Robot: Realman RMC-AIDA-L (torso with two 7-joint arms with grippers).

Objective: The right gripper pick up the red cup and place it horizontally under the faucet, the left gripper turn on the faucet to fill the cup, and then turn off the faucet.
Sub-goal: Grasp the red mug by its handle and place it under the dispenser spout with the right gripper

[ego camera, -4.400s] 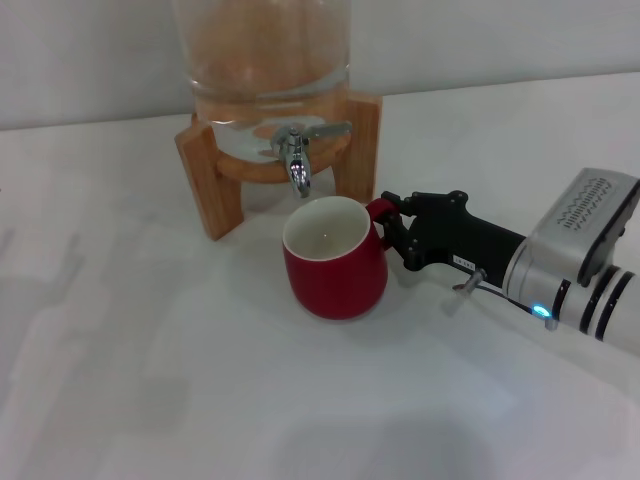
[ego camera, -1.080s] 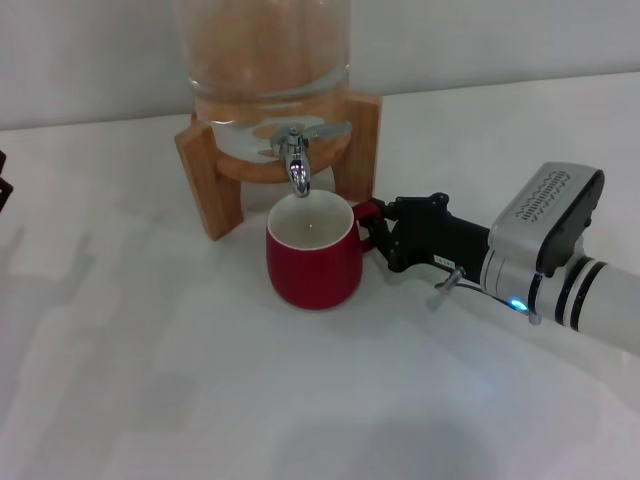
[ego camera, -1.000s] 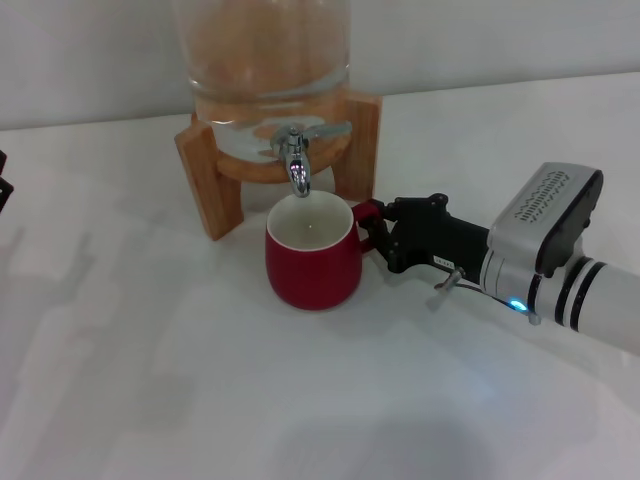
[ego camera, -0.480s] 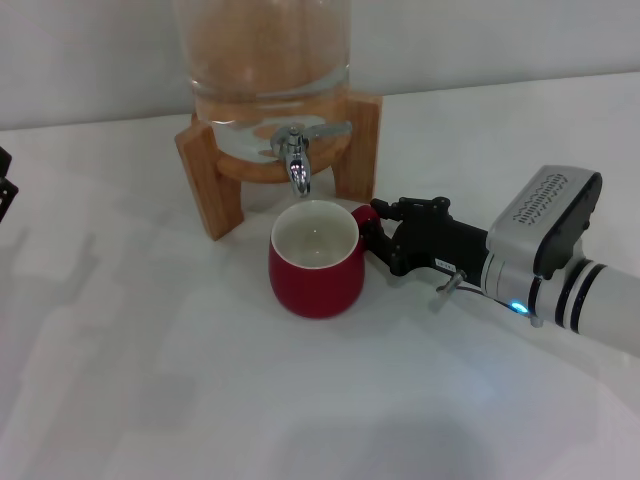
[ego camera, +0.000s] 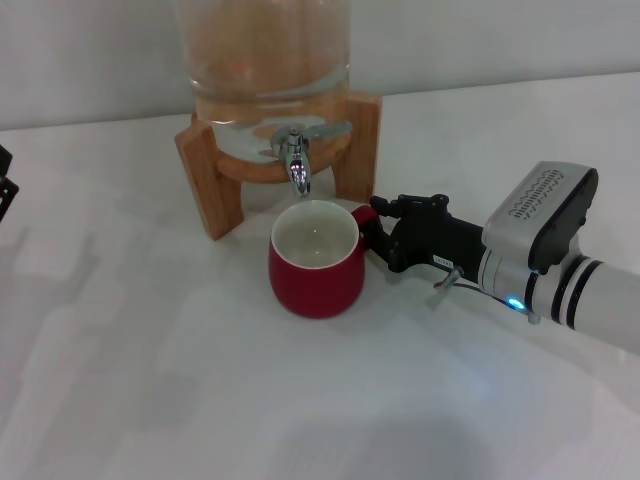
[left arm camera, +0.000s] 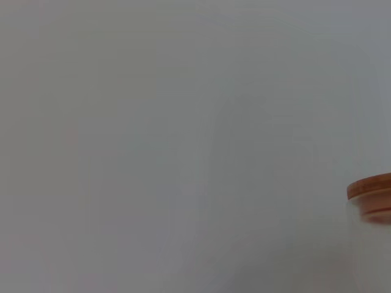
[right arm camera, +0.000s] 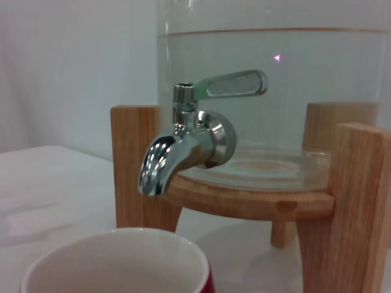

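Note:
The red cup (ego camera: 315, 262) stands upright on the white table, its cream inside showing, right below the spout of the faucet (ego camera: 297, 163). The faucet's flat lever points sideways to the right. My right gripper (ego camera: 378, 232) reaches in from the right and its black claw is part open around the cup's small handle. In the right wrist view the faucet (right arm camera: 183, 146) hangs close above the cup's rim (right arm camera: 116, 259). Only a black bit of my left gripper (ego camera: 4, 188) shows at the left edge of the head view.
The glass dispenser (ego camera: 265, 60) with liquid sits in a wooden stand (ego camera: 205, 175) at the back of the table (ego camera: 200, 400). The left wrist view shows a plain grey wall and a wooden lid (left arm camera: 370, 189) at its edge.
The right gripper brought the cup left to under the spout. In the last second the cup stayed put and sat level. A black part of the left gripper appeared at the left edge.

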